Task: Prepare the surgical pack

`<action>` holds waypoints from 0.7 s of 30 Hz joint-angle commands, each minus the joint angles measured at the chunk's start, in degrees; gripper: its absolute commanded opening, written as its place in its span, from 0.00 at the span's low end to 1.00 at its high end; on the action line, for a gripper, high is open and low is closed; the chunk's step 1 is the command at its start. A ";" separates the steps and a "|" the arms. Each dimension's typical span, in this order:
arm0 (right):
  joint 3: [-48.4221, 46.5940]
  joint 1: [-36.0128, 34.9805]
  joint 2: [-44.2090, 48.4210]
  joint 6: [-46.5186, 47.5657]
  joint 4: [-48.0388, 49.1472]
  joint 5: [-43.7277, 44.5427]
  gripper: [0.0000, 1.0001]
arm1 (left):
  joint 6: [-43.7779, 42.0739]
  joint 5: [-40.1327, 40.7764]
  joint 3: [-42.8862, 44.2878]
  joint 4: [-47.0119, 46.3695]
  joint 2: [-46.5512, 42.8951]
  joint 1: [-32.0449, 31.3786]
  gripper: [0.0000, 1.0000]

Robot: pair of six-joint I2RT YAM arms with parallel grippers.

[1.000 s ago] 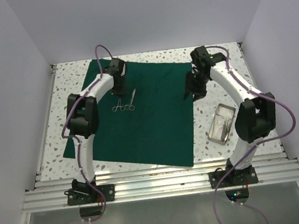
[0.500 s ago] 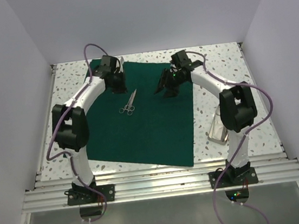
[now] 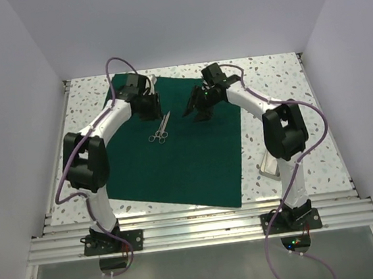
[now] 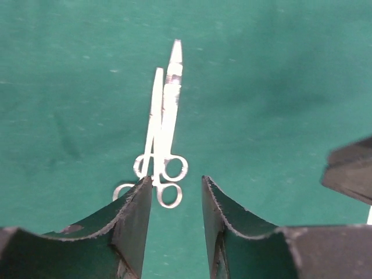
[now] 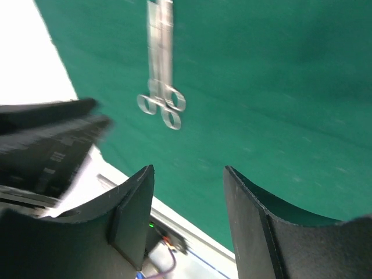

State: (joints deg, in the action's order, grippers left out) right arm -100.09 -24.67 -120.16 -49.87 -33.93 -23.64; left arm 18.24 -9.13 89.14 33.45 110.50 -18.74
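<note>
The dark green drape [image 3: 189,159] of the surgical pack lies spread over the table. Steel scissors [image 3: 161,130] rest on its far-left part, and the left wrist view shows two ringed steel instruments [image 4: 165,116] lying side by side there. My left gripper [image 3: 150,111] hovers just behind their ring handles. Its jaws are open with only cloth between them [image 4: 177,183]. My right gripper [image 3: 194,111] hangs over the drape to the right of the scissors [image 5: 160,58], open and empty [image 5: 189,171]. My right arm mostly hides the shiny metal tray [image 3: 266,168].
The speckled tabletop [image 3: 86,97] shows around the drape, with white walls on three sides. An aluminium rail [image 3: 197,230] runs along the near edge at the arm bases. The other arm's dark gripper [image 4: 351,171] shows at the right edge of the left wrist view.
My right arm has swung left from beside the tray to over the drape's far middle. The two steel instruments, apart a second ago, now lie together. My left arm's elbow has shifted left.
</note>
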 commanded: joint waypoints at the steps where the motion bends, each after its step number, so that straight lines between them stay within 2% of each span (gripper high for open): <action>1: 2.09 0.49 4.75 3.45 -5.96 2.45 0.55 | -3.47 6.03 0.41 -2.51 1.47 -0.42 0.43; 6: 6.57 0.85 8.88 5.04 -6.23 2.54 0.55 | -5.40 8.24 5.42 -1.38 7.00 -0.42 0.37; 10: 8.95 1.46 10.82 5.31 -6.50 2.63 0.55 | -6.37 7.02 7.89 -0.41 10.00 -0.42 0.38; 21: 10.88 3.13 11.70 5.66 -6.41 1.58 0.55 | -6.64 7.10 7.36 -0.32 12.46 -1.21 0.39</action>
State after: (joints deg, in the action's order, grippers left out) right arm -89.62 -21.69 -110.80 -44.93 -39.88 -21.96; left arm 12.84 -2.68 94.41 33.78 122.17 -19.59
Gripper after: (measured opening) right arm 0.550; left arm 0.394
